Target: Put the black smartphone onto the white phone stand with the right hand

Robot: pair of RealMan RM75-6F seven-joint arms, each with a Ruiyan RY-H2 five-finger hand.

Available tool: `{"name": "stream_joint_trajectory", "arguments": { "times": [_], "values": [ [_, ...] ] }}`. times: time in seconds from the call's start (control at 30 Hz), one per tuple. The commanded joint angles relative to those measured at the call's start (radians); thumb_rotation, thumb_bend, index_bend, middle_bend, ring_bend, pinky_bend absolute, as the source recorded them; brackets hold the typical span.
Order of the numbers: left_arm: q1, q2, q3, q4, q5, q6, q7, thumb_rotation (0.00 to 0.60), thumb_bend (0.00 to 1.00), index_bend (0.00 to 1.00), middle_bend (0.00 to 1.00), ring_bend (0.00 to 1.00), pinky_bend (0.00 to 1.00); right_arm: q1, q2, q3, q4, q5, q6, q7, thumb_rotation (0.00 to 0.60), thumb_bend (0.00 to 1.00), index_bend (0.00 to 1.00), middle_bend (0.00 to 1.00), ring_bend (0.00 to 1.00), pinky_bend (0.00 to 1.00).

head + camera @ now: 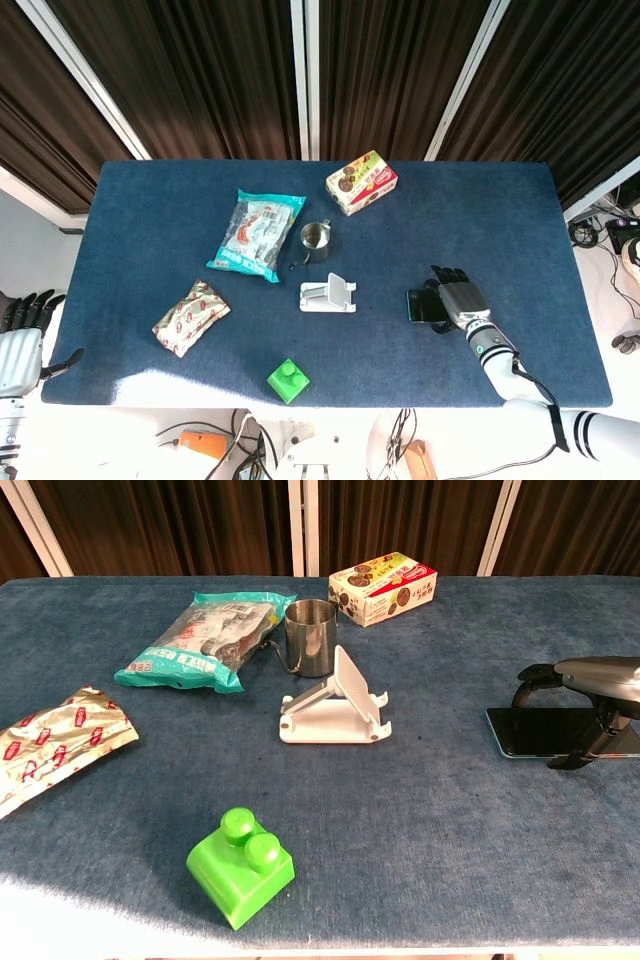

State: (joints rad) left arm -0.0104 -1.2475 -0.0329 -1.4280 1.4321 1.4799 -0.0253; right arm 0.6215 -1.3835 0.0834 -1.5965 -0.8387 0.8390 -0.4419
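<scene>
Currently, what we see:
right hand (590,695): arched over the black smartphone (535,732), fingers curled down at its edges; we can't tell if it grips.
phone: flat on table (450,860), right of white phone stand (335,705).
left hand (22,335): fingers spread, off-table.

The right hand (588,695) arched over the flat black smartphone (540,732), fingers at both long edges; the white plastic phone stand (335,705) stood well apart.

Right hand (592,695) spread, palm down
</scene>
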Motion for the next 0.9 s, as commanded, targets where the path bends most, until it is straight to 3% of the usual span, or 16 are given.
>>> {"name": "stream_joint_trajectory", "arguments": {
  "times": [0.03, 0.27, 0.4, 0.57, 0.77, 0.9],
  "values": [
    [0.001, 0.000, 0.000, 0.000, 0.000, 0.001, 0.000, 0.600, 0.12, 0.14, 0.07, 0.01, 0.00, -0.002, -0.007, 0.001, 0.008, -0.009, 0.007, 0.021, 0.600, 0.37, 0.42, 0.00, 0.00, 0.00],
    [0.000, -0.001, 0.001, -0.002, 0.002, 0.001, 0.001, 0.600, 0.12, 0.14, 0.07, 0.01, 0.00, -0.036, -0.025, 0.013, 0.026, -0.075, 0.058, 0.123, 0.600, 0.39, 0.57, 0.03, 0.00, 0.00],
    [0.000, 0.000, 0.001, -0.004, 0.004, 0.002, 0.003, 0.600, 0.12, 0.14, 0.07, 0.01, 0.00, -0.060, -0.033, 0.028, 0.042, -0.127, 0.079, 0.213, 0.600, 0.39, 0.62, 0.21, 0.02, 0.00],
    [-0.001, 0.004, 0.000, -0.012, 0.006, 0.003, 0.006, 0.600, 0.12, 0.14, 0.07, 0.01, 0.00, -0.080, -0.045, 0.037, 0.077, -0.187, 0.082, 0.315, 0.600, 0.39, 0.62, 0.37, 0.18, 0.05],
    [-0.002, 0.008, 0.000, -0.022, 0.008, 0.004, 0.016, 0.600, 0.12, 0.14, 0.07, 0.01, 0.00, -0.090, -0.064, 0.039, 0.116, -0.272, 0.087, 0.410, 0.600, 0.40, 0.64, 0.43, 0.29, 0.23],
    [-0.002, 0.008, 0.001, -0.025, 0.007, 0.003, 0.020, 0.600, 0.12, 0.14, 0.07, 0.01, 0.00, -0.095, -0.069, 0.045, 0.138, -0.337, 0.100, 0.485, 0.600, 0.45, 0.65, 0.46, 0.36, 0.43]
  ]
}}
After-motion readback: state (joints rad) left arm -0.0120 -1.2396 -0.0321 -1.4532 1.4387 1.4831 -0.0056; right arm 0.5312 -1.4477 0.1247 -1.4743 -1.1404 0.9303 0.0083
